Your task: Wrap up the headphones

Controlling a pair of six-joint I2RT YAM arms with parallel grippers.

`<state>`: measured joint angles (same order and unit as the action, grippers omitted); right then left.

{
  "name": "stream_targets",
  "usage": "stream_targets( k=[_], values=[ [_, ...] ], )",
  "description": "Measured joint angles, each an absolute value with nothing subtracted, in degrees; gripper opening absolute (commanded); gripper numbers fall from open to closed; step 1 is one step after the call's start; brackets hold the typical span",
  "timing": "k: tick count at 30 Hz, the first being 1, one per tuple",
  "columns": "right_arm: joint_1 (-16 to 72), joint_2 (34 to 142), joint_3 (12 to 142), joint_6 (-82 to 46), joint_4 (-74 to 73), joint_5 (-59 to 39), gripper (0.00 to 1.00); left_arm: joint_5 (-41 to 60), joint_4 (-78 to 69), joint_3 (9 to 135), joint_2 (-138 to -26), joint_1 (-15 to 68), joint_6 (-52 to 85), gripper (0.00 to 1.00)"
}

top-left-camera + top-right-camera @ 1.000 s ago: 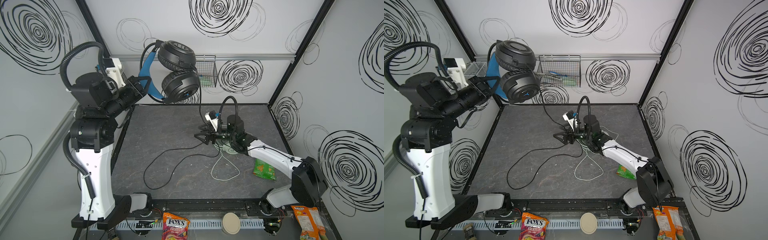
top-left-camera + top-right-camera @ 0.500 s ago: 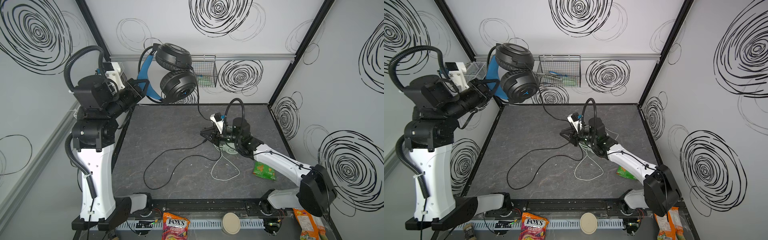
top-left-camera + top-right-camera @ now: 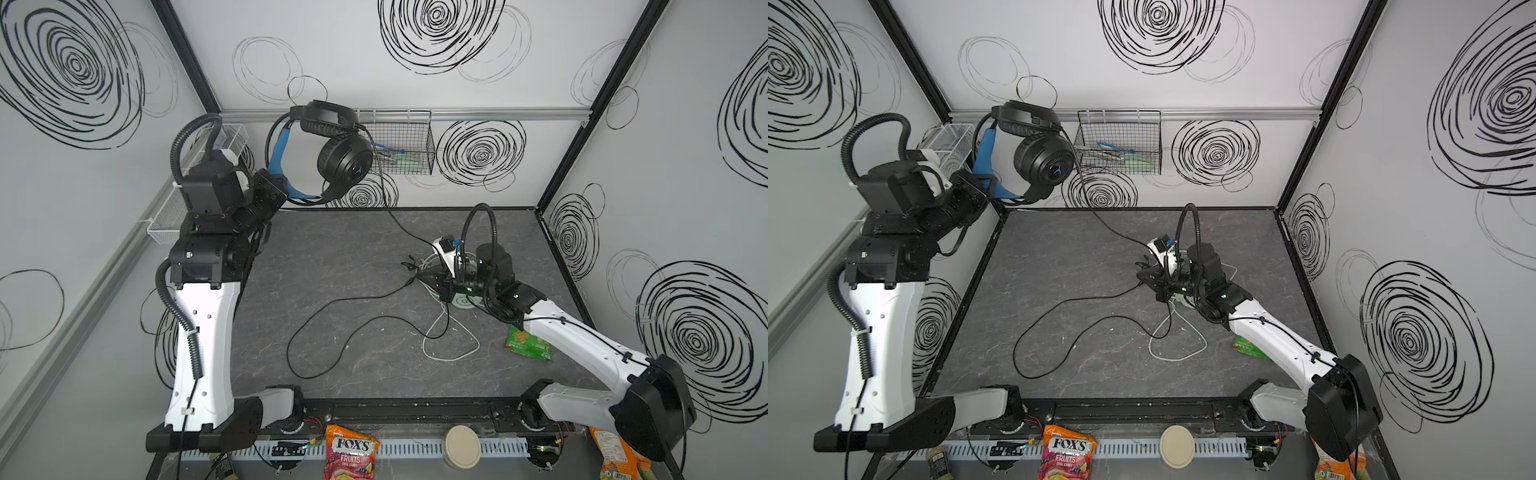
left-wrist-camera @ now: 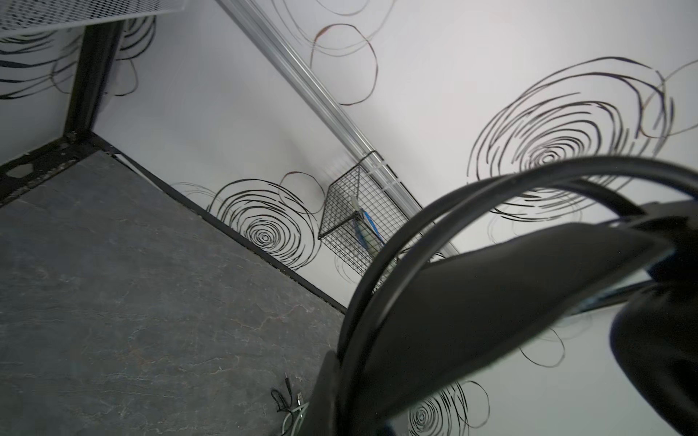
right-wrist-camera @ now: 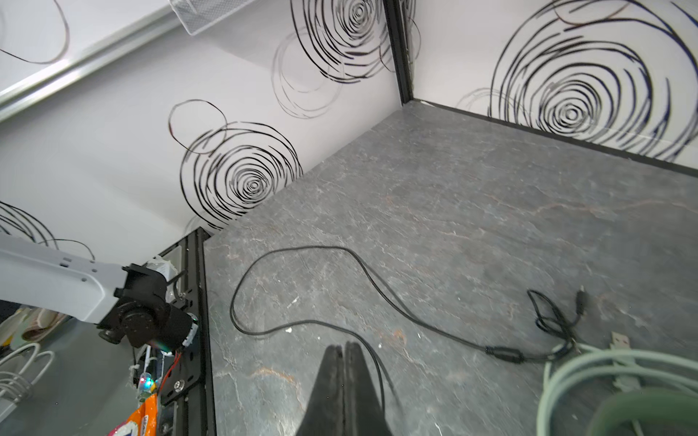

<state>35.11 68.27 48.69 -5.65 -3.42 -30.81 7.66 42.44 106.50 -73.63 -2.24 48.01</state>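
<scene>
**Figure.** The black headphones [image 3: 345, 160] hang raised near the back wall, well above the counter [image 3: 332, 249]. The left jaws are pinched on the blue headband [image 3: 276, 162], and the two ear cups dangle beyond the grip. The black cable [image 5: 504, 353] drops from one cup to the counter, passes the right jaws and lies in slack loops, ending in a small tangle with its plugs [image 5: 581, 300]. The right jaws sit well above the counter, pressed together with no gap. The cable runs just beside them, and we cannot tell whether any of it is caught. The mint-green headphones [image 5: 638, 413] lie on the counter beneath the right arm, their pale cable [image 5: 623, 356] looped alongside.

We judge the headband stiff and springy, a sound handle, though the heavier cups will likely swing. The cable we take to be light, limp and smooth, so it should slip through a loose pinch and sag between holds. We would take it mid-length, near the hanging run and never by the plugs.
</scene>
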Motion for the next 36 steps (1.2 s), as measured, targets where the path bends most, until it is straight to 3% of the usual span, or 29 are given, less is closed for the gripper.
stream_targets(
  k=[5, 10, 19, 26, 36],
  values=[
    [34.92, 64.38, 50.11, -1.56, 7.79, -20.82, 0.0, -2.35, 43.24, 105.3, -74.37, 1.15, 46.74, 0.0],
    [35.88, 59.86, 59.7, 5.98, 17.76, -7.18, 0.0, -13.1, 42.7, 98.06, -73.56, 8.21, 43.33, 0.0],
    [49.78, 59.51, 83.55, 26.7, 24.27, 16.47, 0.0, -25.8, 41.69, 83.18, -73.28, 16.14, 30.92, 0.0],
    [61.82, 68.45, 95.09, 40.45, 24.95, 24.32, 0.0, -21.08, 35.79, 77.6, -70.39, 19.55, 18.28, 0.0],
    [57.91, 78.56, 97.97, 42.41, 25.98, 24.36, 0.0, -7.68, 35.18, 73.91, -63.16, 29.39, 10.85, 0.0]
  ],
)
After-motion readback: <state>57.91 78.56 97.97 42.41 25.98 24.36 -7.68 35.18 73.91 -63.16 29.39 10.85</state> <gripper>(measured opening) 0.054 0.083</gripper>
